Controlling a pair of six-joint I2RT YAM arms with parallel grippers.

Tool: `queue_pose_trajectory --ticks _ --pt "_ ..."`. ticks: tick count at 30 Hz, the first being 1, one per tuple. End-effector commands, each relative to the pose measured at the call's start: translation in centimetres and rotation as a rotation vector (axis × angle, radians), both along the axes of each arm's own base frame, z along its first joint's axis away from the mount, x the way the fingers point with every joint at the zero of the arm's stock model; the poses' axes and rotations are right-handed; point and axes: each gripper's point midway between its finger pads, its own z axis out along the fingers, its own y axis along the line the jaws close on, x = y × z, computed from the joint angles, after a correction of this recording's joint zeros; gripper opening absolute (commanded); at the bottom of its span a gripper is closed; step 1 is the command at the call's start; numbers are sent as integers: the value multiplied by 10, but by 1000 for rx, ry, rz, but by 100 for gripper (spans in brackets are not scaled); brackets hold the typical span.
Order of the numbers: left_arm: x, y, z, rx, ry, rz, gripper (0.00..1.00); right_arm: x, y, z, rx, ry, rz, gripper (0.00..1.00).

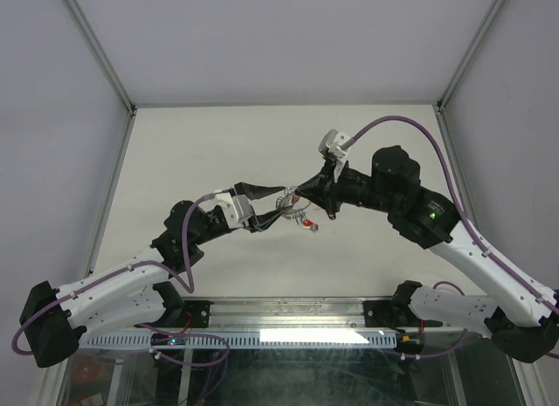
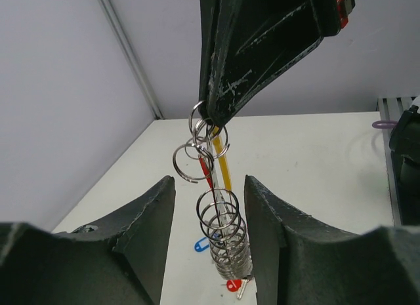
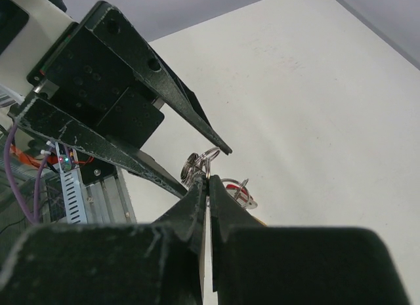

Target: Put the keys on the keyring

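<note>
Table (image 1: 367,144): pale, with both arms reaching to its middle.
Right gripper (image 1: 299,195): fingers pressed together, pinching the top of the keyring.
Left gripper (image 1: 285,202): fingers spread, one on either side of the hanging keyring.
Keyring (image 2: 224,168): dangles from the right fingers, yellow section upright, wire loops bunched below.
Keys (image 2: 235,286): a red-tagged one beneath the loops, a blue-tagged one (image 2: 201,244) just left on the table.

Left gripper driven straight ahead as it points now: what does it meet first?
The bunch of metal rings hanging from the right gripper; they sit between the left gripper's open fingers. Depth unclear.
</note>
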Motion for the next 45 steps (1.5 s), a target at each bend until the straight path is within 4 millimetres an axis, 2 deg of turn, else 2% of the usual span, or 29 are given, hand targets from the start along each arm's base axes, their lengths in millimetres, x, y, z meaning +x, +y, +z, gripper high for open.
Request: queue_pose_trajectory --ticks 1,12,16,21,25,28,31,36,41,45 --pt "-13 1 44 -88 -97 -48 45 -6 -2 20 50 -67 23 0" --pt "-44 10 51 -113 -195 -152 39 2 -9 19 42 -72 -44 0" --pt "-44 10 46 -91 -179 -151 38 1 -11 21 46 -79 -42 0" --pt "-23 9 45 -97 -69 -66 57 -10 -9 23 53 -97 26 0" --pt "-20 3 45 -98 -33 -81 72 -20 -7 24 63 -107 82 0" --pt "-21 -3 45 -96 -24 -107 75 -24 -6 24 65 -103 101 0" --pt "-22 -9 44 -87 -18 -132 74 -23 -4 22 62 -95 104 0" --pt "-31 -15 42 -65 -33 -193 61 -17 -6 22 58 -95 67 0" --pt "-39 -13 39 -49 -44 -226 50 -7 -11 23 62 -106 -3 0" --pt "-42 -10 39 -48 -53 -226 48 -1 -13 22 57 -108 -35 0"
